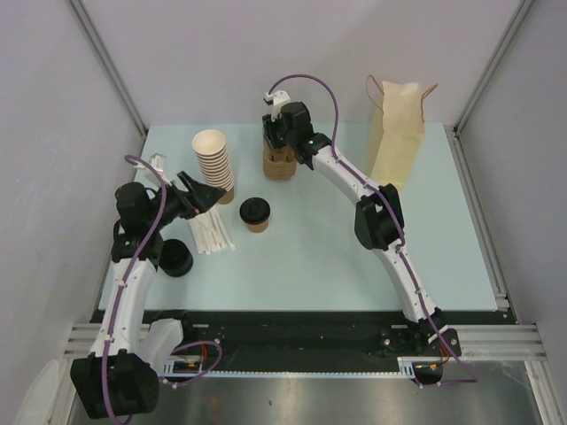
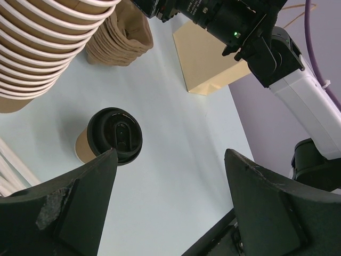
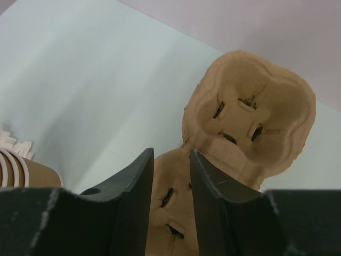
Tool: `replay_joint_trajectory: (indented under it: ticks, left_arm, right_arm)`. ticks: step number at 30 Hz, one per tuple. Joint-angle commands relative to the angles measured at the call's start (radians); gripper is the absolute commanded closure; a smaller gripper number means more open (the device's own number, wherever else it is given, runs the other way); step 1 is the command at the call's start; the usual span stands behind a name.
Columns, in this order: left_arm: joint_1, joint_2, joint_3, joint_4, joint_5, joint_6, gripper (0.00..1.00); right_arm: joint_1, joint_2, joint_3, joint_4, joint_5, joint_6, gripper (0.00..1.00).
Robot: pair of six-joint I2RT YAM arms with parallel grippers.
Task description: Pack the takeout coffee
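The left claw gaped wide beside the coffee cup; the right claw stood slightly parted over the far cardboard trays.

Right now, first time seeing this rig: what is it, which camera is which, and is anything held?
These are two robot arms bolted at the table's near edge, each ending in a two-finger gripper. One picture looks down from above and behind them. The other two come from a camera on each wrist.

On the table are the lidded takeout coffee, a stack of lidless cups, a pile of black lids, thin white sticks, stacked pulp cup carriers and a paper bag.

The left gripper is open and empty, facing the coffee. The right gripper sits over the carriers with its fingers slightly apart. I cannot tell whether it pinches one.
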Motion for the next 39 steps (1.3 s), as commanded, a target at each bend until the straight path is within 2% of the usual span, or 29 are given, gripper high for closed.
replay_joint_trajectory:
  ticks: [1, 23, 39]
  left_arm:
    - [0.013, -0.024, -0.01, 0.032, 0.015, -0.007, 0.13]
    - [0.038, -0.032, -0.028, 0.037, 0.029, -0.006, 0.12]
    - [0.056, -0.03, -0.031, 0.04, 0.043, -0.009, 0.13]
  right_arm:
    - [0.0, -0.031, -0.005, -0.016, 0.025, 0.058, 0.62]
    - [0.023, -0.009, -0.028, -0.021, 0.017, 0.087, 0.64]
    - [0.03, 0.007, -0.036, -0.033, 0.102, 0.072, 0.62]
